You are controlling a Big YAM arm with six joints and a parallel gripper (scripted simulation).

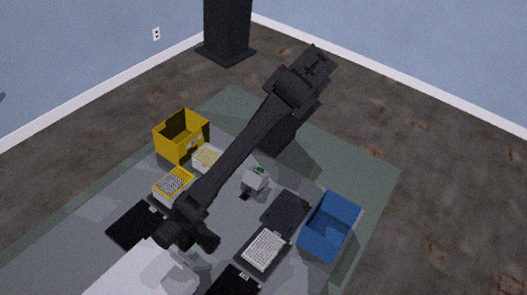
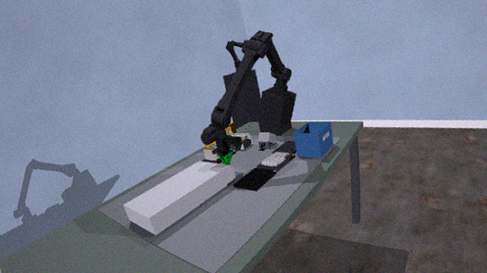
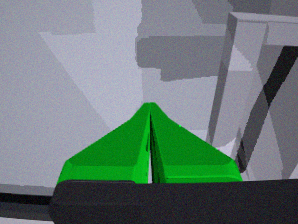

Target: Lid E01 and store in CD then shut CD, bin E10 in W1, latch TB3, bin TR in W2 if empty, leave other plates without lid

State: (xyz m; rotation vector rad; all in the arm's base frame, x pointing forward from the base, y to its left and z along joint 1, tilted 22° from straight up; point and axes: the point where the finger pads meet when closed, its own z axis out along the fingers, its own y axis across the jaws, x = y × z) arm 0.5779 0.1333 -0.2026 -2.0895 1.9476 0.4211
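Note:
My gripper (image 1: 191, 245) is shut with nothing between its green fingers (image 3: 150, 141). It hangs low over the grey mat, right at the end of the white cooler CD (image 1: 136, 280) that faces the arm; it also shows in the exterior view (image 2: 227, 159). The white plate (image 1: 263, 248) lies on its black nest to the right. The yellow bin W1 (image 1: 180, 134) stands at the back left with the tip box TB3 (image 1: 206, 157) beside it. The tip rack TR (image 1: 172, 184) holds grey tips. The green key DONE (image 1: 259, 169) sits on a small grey block. I see no clear plate.
The blue bin W2 (image 1: 329, 226) stands at the right of the mat. Bare black nests lie at the left (image 1: 135, 224), behind the white plate (image 1: 286, 213) and at the front (image 1: 228, 294). A pale upright edge (image 3: 249, 96) is at the right of the wrist view.

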